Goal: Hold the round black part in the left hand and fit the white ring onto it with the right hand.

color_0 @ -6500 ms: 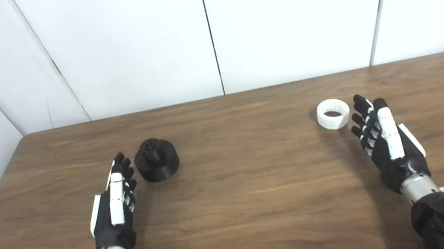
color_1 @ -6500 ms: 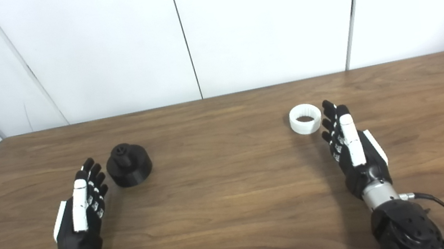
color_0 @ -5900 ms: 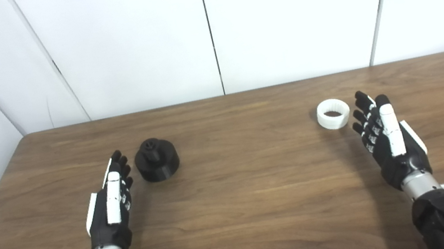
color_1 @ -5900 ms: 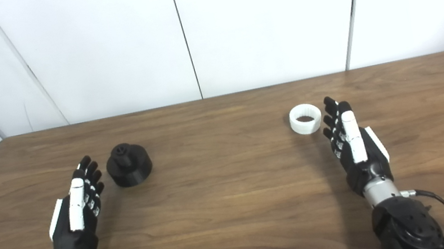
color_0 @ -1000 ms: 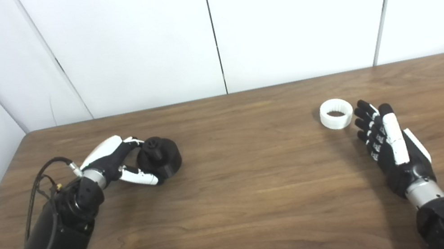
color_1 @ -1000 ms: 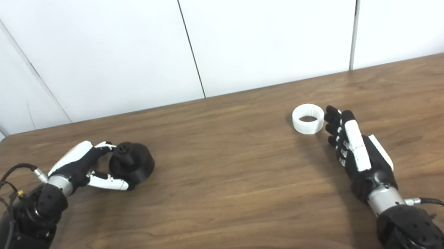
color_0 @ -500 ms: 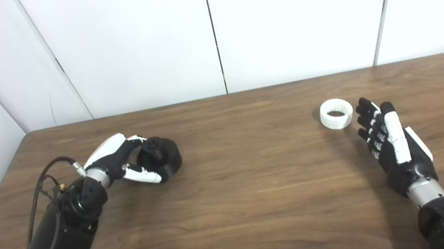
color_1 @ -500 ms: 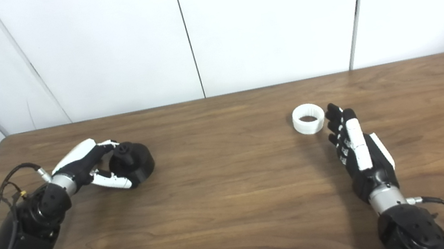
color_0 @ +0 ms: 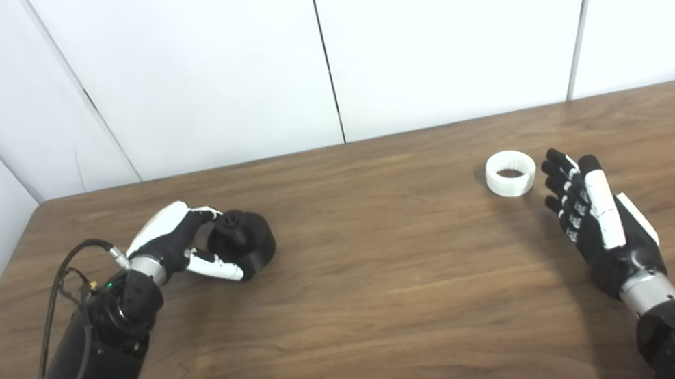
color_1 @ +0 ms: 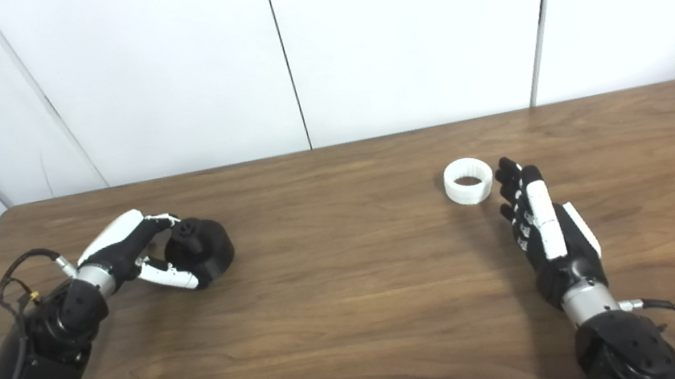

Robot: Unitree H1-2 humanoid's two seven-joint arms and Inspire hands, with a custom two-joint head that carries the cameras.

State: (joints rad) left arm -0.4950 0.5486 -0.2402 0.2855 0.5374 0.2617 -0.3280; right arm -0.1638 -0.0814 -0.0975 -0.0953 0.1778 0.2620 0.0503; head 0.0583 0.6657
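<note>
Fingers (color_0: 208, 211) of the left robot hand (color_0: 180, 241) curl over the far left edge of the round black part (color_0: 243, 242), while the thumb reaches along its near left side. Black fingertips merge with the black part, so whether they truly clamp it or only touch it cannot be told. The part stands on the desk (color_0: 383, 292) at the left, its small knob pointing up, its left flank hidden behind the hand. The left forearm is cut off by the bottom left corner.

The right robot hand (color_0: 596, 220) lies released, fingers straight and spread a little, pointing toward the far side, holding nothing. Its palm side is turned to the left. The white ring (color_0: 510, 172) lies flat on the desk just beyond and left of those fingertips, close but apart from them, its opening facing up. Ring and black part sit well apart.
</note>
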